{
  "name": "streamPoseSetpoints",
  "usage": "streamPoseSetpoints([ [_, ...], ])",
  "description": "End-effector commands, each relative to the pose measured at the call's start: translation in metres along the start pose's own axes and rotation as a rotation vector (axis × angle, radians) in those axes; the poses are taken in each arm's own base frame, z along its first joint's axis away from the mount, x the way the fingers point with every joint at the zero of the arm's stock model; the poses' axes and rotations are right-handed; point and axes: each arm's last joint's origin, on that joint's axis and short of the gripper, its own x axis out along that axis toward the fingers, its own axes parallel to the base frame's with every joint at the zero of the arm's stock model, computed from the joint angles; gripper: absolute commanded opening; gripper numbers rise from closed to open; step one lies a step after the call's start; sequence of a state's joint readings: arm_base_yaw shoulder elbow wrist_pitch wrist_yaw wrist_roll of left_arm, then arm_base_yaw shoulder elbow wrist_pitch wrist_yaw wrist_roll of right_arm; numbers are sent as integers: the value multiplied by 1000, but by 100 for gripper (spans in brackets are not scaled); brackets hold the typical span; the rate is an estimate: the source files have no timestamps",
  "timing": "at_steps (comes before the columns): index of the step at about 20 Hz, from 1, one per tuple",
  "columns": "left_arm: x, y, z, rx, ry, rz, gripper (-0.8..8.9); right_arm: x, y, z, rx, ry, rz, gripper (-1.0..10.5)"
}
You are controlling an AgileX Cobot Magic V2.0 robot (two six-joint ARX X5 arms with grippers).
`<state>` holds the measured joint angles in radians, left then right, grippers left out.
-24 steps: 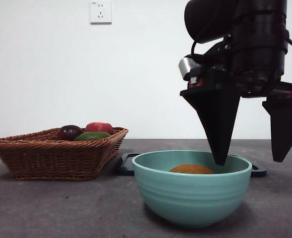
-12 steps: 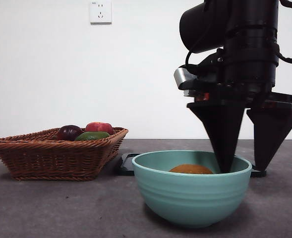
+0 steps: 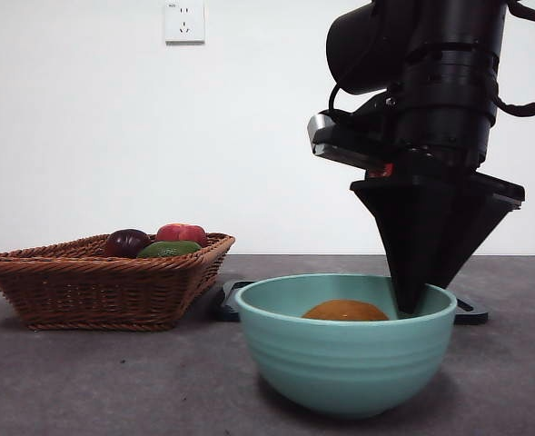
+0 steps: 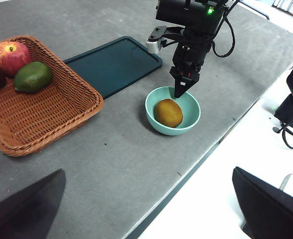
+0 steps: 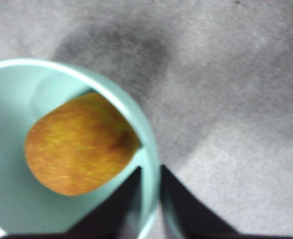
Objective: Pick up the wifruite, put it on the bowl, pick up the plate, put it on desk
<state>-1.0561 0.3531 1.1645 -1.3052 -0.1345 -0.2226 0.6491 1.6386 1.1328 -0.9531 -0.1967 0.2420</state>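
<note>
The orange-brown wifruite [image 3: 344,312] lies inside the mint-green bowl [image 3: 340,363] on the grey desk [image 3: 113,381]. My right gripper [image 3: 412,304] comes down from above onto the bowl's right rim. In the right wrist view its jaws [image 5: 150,199] are shut on the rim [image 5: 136,119], one jaw inside and one outside, just beside the wifruite [image 5: 79,144]. My left gripper [image 4: 148,172] is open and empty, high above the desk's front edge. The left wrist view shows the bowl [image 4: 191,119], the wifruite [image 4: 168,112] and the right gripper [image 4: 177,92].
A dark flat tray [image 4: 111,64] lies behind the bowl, its edge visible in the front view [image 3: 231,300]. A brown wicker basket [image 3: 94,282] at the left holds a red apple [image 4: 9,55], a green fruit [image 4: 32,77] and a dark purple fruit [image 3: 126,242].
The right gripper's jaws have closed from wide apart onto the bowl's right rim. The bowl has shifted slightly to the left. The wifruite stays in the bowl.
</note>
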Motion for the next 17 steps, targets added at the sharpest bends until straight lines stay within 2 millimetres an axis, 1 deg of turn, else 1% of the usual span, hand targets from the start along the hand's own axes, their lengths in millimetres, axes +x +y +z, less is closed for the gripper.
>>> streamPoseSetpoints([
  [1, -4, 0, 3, 10, -28, -12, 563, 4, 3, 4, 1, 8, 6, 8],
  [6, -4, 0, 3, 10, -28, -12, 563, 3, 3, 6, 4, -13, 10, 8],
  [9, -4, 0, 3, 10, -29, -12, 563, -4, -4, 10, 28, -23, 12, 8],
  [14, -4, 0, 3, 9, -29, -12, 563, -30, -20, 27, 61, -93, 19, 8],
  [17, -4, 0, 3, 9, -29, -12, 563, -47, -33, 50, 66, -87, 6, 8],
])
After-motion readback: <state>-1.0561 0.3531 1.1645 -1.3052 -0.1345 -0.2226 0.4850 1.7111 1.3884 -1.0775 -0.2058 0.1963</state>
